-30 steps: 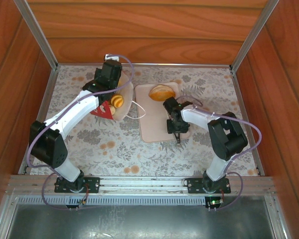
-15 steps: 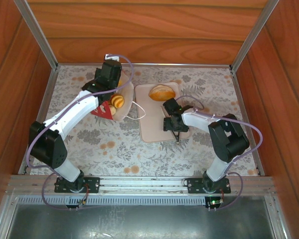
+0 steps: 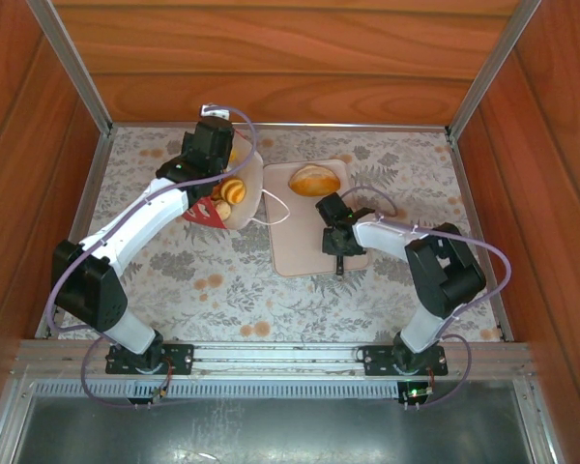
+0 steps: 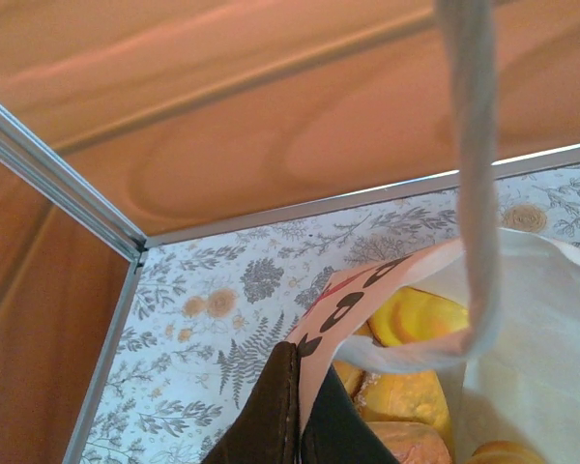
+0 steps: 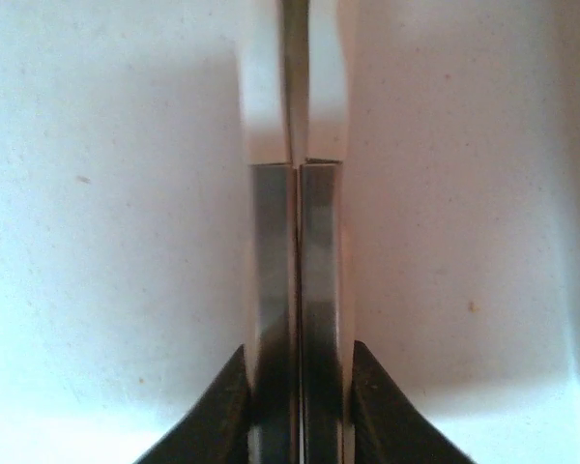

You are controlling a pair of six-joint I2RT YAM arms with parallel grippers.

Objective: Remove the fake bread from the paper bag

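The paper bag (image 3: 240, 172) lies tipped on its side at the back left, its red lower part (image 3: 205, 214) toward me. My left gripper (image 3: 213, 174) is shut on the bag's wall (image 4: 353, 304), one finger (image 4: 271, 416) outside and the other inside. Glossy orange fake bread (image 3: 234, 188) shows in the bag's mouth, where several pieces (image 4: 418, 317) are packed together. A cord handle (image 4: 472, 145) hangs across the left wrist view. One round bun (image 3: 314, 179) rests on the beige tray (image 3: 300, 246). My right gripper (image 3: 339, 267) is closed on a slim dark handle, its fingertips (image 5: 271, 290) down on the tray (image 5: 106, 242).
Wooden walls with metal rails (image 3: 271, 126) box in the floral tabletop (image 3: 193, 280). The bag's second cord handle (image 3: 275, 208) loops onto the tray's left edge. The back left corner post (image 4: 63, 184) stands close to the left gripper.
The left gripper has pulled the bag up and to the right, toward the tray, and more bread now shows in its mouth. The right gripper shifted slightly on the tray and closed.
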